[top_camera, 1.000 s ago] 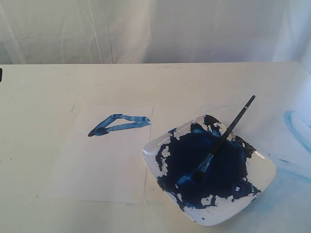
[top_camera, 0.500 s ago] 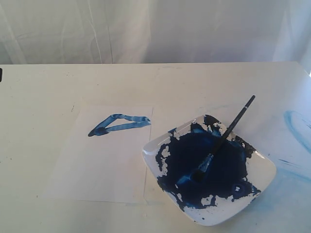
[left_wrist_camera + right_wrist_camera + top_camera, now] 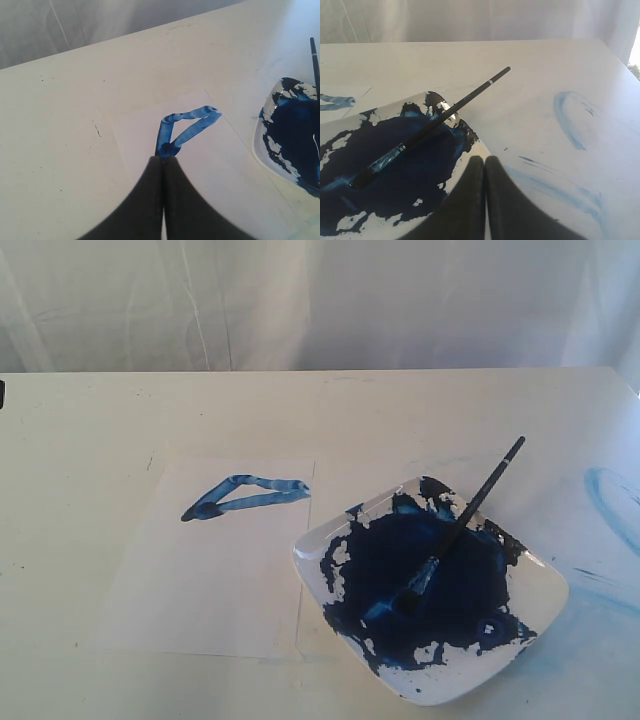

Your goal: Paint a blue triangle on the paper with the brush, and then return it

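Observation:
The blue triangle [image 3: 243,495] lies painted on the upper part of the paper [image 3: 215,580], its dark tip pointing left; it also shows as the triangle [image 3: 186,129] on the paper [image 3: 220,165] in the left wrist view. The brush [image 3: 460,523] rests in the white plate [image 3: 545,585], bristles in the dark-blue paint, black handle sticking out over the far rim. My left gripper [image 3: 163,159] is shut and empty, held high and short of the triangle. Shut and empty too, my right gripper [image 3: 485,160] hovers by the plate's [image 3: 470,160] edge, apart from the brush [image 3: 427,127]. Neither gripper appears in the exterior view.
A faint pale-blue curved smear [image 3: 608,502] and thin blue streaks mark the cream table [image 3: 90,440] right of the plate; the smear [image 3: 567,117] shows in the right wrist view too. A white curtain [image 3: 300,300] hangs behind the table's far edge.

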`<state>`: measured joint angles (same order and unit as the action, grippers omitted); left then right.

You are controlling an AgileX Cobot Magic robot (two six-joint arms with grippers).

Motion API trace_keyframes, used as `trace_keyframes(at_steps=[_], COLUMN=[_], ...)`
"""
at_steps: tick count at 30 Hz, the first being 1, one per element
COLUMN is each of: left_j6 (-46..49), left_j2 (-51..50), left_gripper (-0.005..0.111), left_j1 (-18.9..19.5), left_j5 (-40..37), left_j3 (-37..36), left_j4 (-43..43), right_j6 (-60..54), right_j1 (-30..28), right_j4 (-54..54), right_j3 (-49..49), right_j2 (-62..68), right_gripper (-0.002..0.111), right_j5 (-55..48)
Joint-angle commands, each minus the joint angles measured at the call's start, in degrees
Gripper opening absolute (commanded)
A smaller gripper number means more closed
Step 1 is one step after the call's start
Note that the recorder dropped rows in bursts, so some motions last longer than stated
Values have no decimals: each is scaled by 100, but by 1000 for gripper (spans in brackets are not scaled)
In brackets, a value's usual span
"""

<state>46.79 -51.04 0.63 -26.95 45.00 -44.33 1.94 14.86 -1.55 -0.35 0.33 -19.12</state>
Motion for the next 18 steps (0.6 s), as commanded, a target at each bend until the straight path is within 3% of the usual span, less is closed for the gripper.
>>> trace_keyframes(at_steps=[1, 13, 18], left_j6=[-59, -59, -59], left_j2=[41, 41, 573], left_gripper=[0, 0, 0], left_j1=[-37, -37, -37], left_j5=[-58, -58, -45], left_j3=[3, 3, 3], left_j4=[-90, -90, -90], right_j6=[-68, -68, -68], right_j1=[15, 15, 15], right_j4=[11, 11, 11], right_j3=[35, 35, 35], right_j2=[-33, -33, -33], right_gripper=[0, 0, 0], right_j5=[-5, -5, -5])
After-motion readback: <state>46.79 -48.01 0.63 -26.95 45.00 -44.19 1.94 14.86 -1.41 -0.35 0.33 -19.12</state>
